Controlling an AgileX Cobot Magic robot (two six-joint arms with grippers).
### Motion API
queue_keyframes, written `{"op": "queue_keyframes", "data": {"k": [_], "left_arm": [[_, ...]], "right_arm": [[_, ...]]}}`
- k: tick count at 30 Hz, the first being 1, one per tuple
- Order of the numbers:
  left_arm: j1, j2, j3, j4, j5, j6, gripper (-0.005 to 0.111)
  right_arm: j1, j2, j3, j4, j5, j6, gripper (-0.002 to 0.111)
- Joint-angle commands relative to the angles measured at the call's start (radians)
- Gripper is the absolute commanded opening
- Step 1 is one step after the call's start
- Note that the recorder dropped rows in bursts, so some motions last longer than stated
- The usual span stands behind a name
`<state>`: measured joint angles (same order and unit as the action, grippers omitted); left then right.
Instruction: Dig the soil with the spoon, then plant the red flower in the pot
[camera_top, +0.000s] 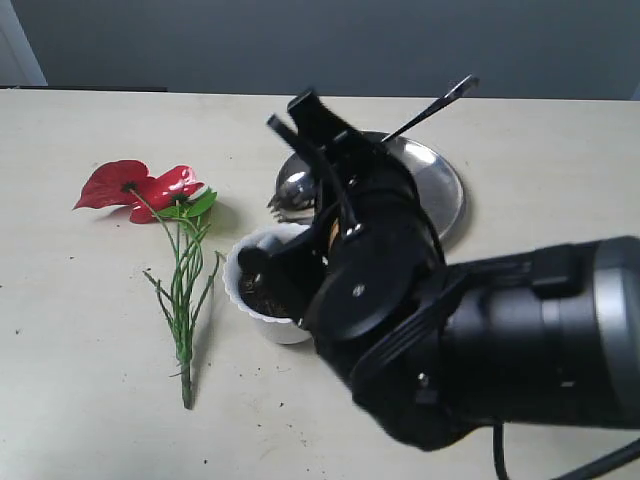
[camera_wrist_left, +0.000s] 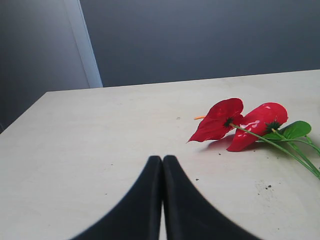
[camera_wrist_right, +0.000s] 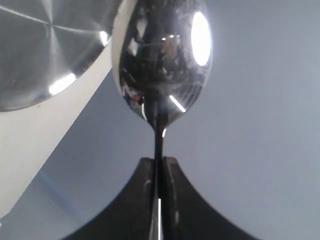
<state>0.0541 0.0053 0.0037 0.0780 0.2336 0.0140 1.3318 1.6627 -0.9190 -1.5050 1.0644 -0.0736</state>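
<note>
Right gripper (camera_wrist_right: 159, 172): clamped on slim handle of shiny silver metal spoon (camera_wrist_right: 162, 60).
Left gripper (camera_wrist_left: 162, 165): fingers pressed together, empty.
Red flower (camera_top: 140, 188): flat on beige table (camera_top: 80, 360), left of small white scalloped pot (camera_top: 262, 305) holding dark soil (camera_top: 262, 292).

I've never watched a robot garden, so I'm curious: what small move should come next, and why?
Probably swing the spoon over the pot and dip it into the soil: the spoon is already gripped by its handle, beside the plate, not yet at the pot.
</note>
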Motion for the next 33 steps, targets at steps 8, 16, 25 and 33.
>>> {"op": "queue_keyframes", "data": {"k": [8,16,25,33], "left_arm": [[-0.007,-0.005,-0.004,-0.008,-0.001,-0.004,0.0],[-0.007,-0.005,-0.004,-0.008,-0.001,-0.004,0.0],[-0.007,-0.005,-0.004,-0.008,-0.001,-0.004,0.0],[-0.007,-0.005,-0.004,-0.008,-0.001,-0.004,0.0]], "right_arm": [[0.067,0.093,0.019,-0.027,0.01,0.027,-0.001],[0.067,0.149,0.019,-0.05,-0.002,0.027,-0.001],[0.075,0.195,0.019,-0.064,-0.027,0.016,-0.001],[0.075,0.237,0.019,-0.067,-0.027,-0.029,-0.001]]}}
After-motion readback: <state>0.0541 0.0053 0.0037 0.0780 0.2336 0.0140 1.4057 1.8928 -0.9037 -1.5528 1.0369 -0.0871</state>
